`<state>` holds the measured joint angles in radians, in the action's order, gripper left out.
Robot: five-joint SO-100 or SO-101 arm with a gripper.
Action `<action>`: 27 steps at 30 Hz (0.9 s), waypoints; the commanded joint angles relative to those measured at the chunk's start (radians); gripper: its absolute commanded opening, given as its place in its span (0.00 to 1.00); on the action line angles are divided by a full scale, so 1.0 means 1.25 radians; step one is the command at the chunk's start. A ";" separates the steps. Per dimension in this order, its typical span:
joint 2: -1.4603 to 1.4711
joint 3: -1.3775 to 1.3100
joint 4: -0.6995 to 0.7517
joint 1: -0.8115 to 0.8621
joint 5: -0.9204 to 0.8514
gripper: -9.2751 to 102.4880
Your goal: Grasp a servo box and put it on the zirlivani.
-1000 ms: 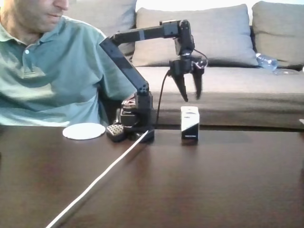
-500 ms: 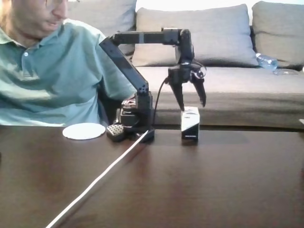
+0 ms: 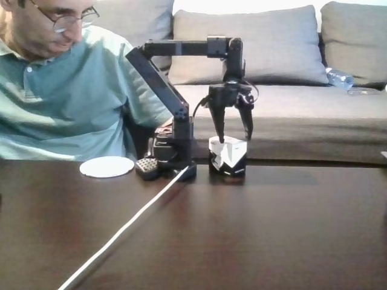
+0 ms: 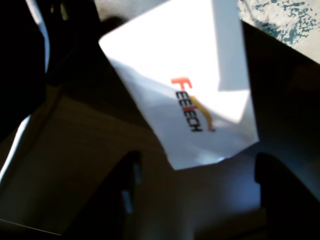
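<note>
Fixed view: gripper (image 3: 233, 141) points down over the servo box (image 3: 228, 156), jaws spread, 1 fingertip (image 3: 220, 138) at the box's top left edge, the other at its right; not clamped. Box sits on the dark table (image 3: 254, 229), rotated, at 3 o'clock from the arm base (image 3: 172, 158). Zirlivani (image 3: 107, 166) lies flat at 9 o'clock from the base, well apart from the box.

Wrist view: white box top (image 4: 185, 80) with red-black print, skewed, between the 2 dark fingers (image 4: 112, 200).

Servo box (image 4: 190, 95): top edge cut off in wrist view, print legible. In fixed view, lower print (image 3: 228, 158) too small to read.
</note>
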<state>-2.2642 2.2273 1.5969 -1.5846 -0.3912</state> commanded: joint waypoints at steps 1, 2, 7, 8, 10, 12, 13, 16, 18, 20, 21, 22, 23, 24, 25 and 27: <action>-0.005 -0.037 0.015 -0.001 -0.005 0.34; -0.005 -0.039 0.016 0.001 -0.005 0.34; -0.004 -0.040 0.017 -0.033 -0.011 0.35; -0.004 -0.040 0.017 -0.047 -0.011 0.35; -0.004 -0.038 0.016 -0.076 -0.011 0.35; -0.002 -0.038 0.016 -0.115 -0.012 0.35; -0.002 -0.038 0.015 -0.141 -0.012 0.35; 0.013 -0.040 0.016 -0.190 -0.012 0.35; 0.031 -0.040 0.016 -0.185 -0.011 0.35; 0.042 -0.042 0.016 -0.161 -0.015 0.35; 0.047 -0.037 0.016 -0.150 -0.026 0.35; 0.049 -0.031 0.016 -0.137 -0.048 0.35; 0.050 -0.029 0.020 -0.121 -0.063 0.35; 0.050 -0.032 0.029 -0.103 -0.074 0.35; 0.049 -0.037 0.036 -0.088 -0.079 0.35; 0.047 -0.039 0.044 -0.070 -0.082 0.35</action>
<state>-2.2028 2.2151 1.6368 -1.7058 -0.4817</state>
